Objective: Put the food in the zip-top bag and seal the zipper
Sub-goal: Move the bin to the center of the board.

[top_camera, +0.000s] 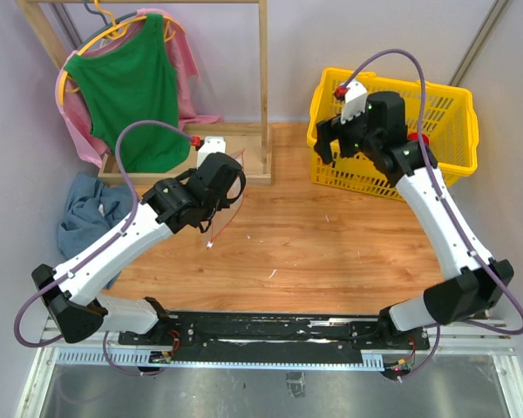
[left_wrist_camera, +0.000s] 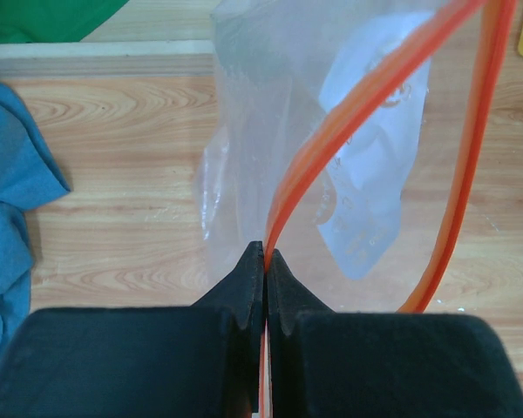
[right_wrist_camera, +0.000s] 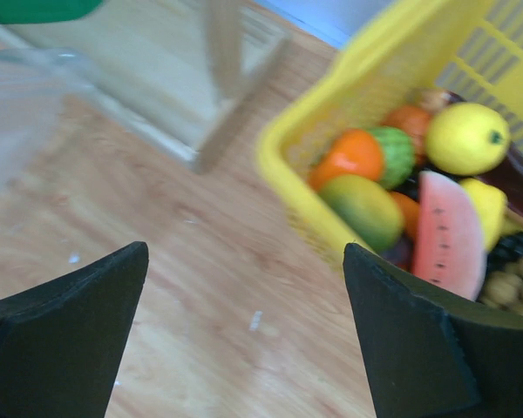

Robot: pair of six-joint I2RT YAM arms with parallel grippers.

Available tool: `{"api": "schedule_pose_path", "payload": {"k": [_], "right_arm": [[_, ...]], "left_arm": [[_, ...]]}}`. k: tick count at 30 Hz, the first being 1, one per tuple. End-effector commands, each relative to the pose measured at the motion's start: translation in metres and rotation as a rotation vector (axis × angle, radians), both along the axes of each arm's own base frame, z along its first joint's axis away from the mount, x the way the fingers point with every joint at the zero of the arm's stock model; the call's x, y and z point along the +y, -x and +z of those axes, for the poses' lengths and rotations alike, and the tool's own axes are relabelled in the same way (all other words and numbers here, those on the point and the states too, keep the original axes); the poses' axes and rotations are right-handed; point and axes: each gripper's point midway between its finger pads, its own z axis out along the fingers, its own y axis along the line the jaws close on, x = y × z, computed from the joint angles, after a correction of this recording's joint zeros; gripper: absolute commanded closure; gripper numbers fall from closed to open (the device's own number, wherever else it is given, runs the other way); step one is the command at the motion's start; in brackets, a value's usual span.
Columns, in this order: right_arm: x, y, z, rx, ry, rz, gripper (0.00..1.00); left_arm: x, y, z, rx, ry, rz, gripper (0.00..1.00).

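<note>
My left gripper (left_wrist_camera: 265, 252) is shut on the orange-red zipper (left_wrist_camera: 349, 131) of the clear zip-top bag (left_wrist_camera: 270, 113) and holds it off the table; in the top view the bag (top_camera: 229, 198) hangs by that gripper (top_camera: 218, 178), mouth open. My right gripper (right_wrist_camera: 244, 252) is open and empty, above the near-left corner of the yellow basket (right_wrist_camera: 288, 187). The food lies in the basket: a yellow lemon (right_wrist_camera: 466, 138), a watermelon slice (right_wrist_camera: 449, 233), a green-yellow mango (right_wrist_camera: 363, 209), an orange fruit (right_wrist_camera: 353, 155). In the top view the right gripper (top_camera: 338, 138) hangs over the basket's left edge (top_camera: 318, 122).
A wooden clothes rack (top_camera: 263, 96) with a green top (top_camera: 131, 87) stands at the back left. A blue cloth (top_camera: 87, 213) lies at the left table edge, also in the left wrist view (left_wrist_camera: 9, 209). Bare wooden table (top_camera: 331, 235) lies between the arms.
</note>
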Motion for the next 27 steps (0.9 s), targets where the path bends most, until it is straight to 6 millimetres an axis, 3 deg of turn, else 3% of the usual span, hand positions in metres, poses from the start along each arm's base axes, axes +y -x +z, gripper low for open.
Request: {"api": "schedule_pose_path", "payload": {"k": [1,5,9,15,22,27], "right_arm": [[-0.043,-0.041,-0.02,0.049,0.068,-0.048,0.03],[-0.054,-0.069,-0.054,0.139,0.071,-0.023,0.01],[-0.051,-0.07,-0.091,0.242,0.09,0.039,0.01],[-0.029,-0.023,-0.121,0.4,0.066,0.169,0.0],[0.013,0.04,-0.122,0.492,0.037,0.239,0.04],[0.023,0.063,-0.105,0.485,0.032,0.23,0.06]], "left_arm": [[0.01,0.0,0.008,-0.011,-0.044,0.004,1.0],[0.01,0.0,0.006,0.005,-0.067,0.001,1.0],[0.006,-0.001,-0.001,0.022,-0.07,-0.011,1.0],[0.002,-0.004,-0.004,0.03,-0.079,-0.015,1.0],[0.002,-0.003,0.003,0.01,-0.046,-0.008,1.0],[-0.001,-0.003,0.003,0.012,-0.022,-0.012,1.0]]}}
